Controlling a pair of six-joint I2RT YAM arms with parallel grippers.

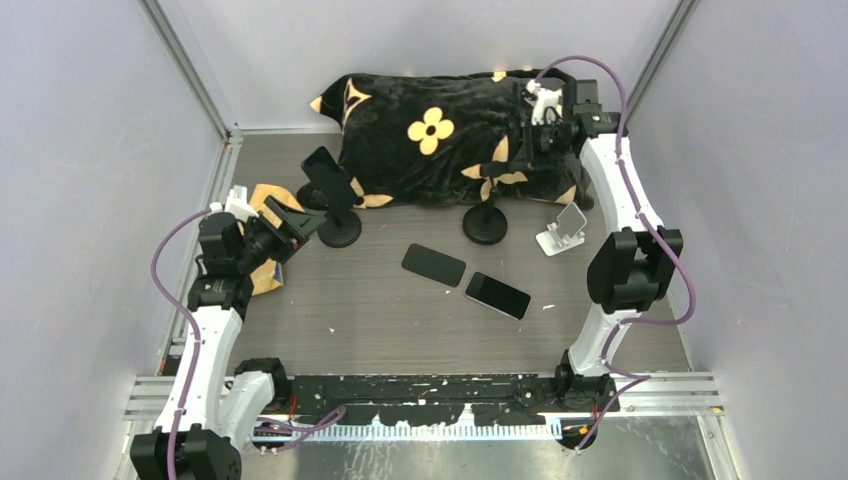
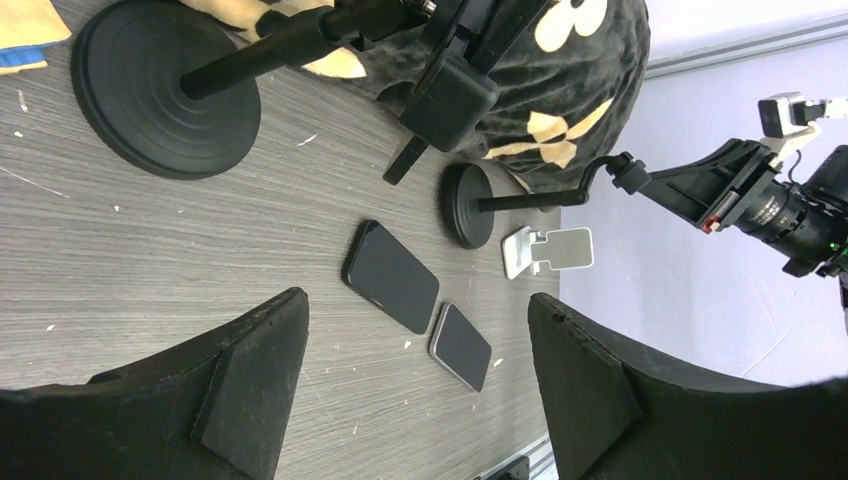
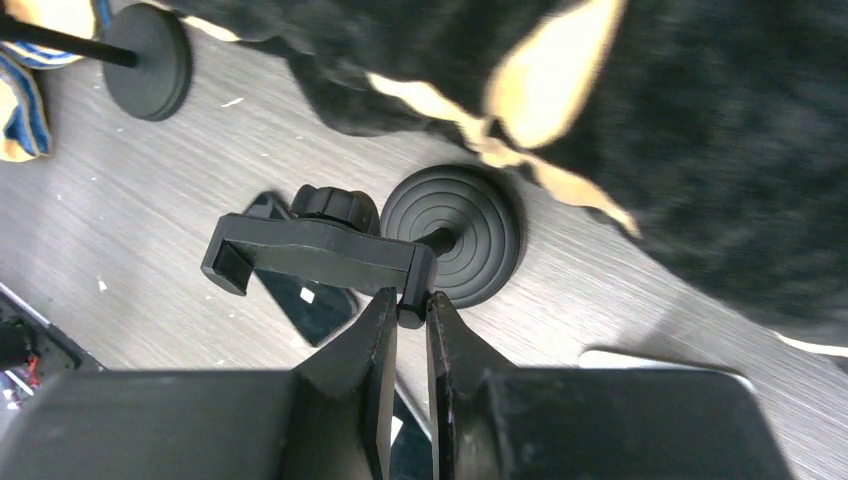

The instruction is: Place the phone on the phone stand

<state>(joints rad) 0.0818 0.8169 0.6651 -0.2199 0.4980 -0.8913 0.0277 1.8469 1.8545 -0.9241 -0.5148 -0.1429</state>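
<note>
My right gripper point(image 3: 408, 318) is pinched shut on the clamp of the phone stand point(image 3: 455, 235), to steady it, I judge, while my left gripper point(image 2: 418, 320) hangs wide apart at the left, free to fetch the phone point(image 1: 434, 264) lying flat mid-scene on the table point(image 1: 380, 320) beside a second phone point(image 1: 497, 295).

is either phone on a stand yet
No, the far phone and the near phone both lie flat on the table.

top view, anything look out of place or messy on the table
A bulky black flowered cushion sprawls across the back of the table, crowding both black stands. A crumpled yellow cloth lies at the left edge, and white specks dot the surface.
</note>
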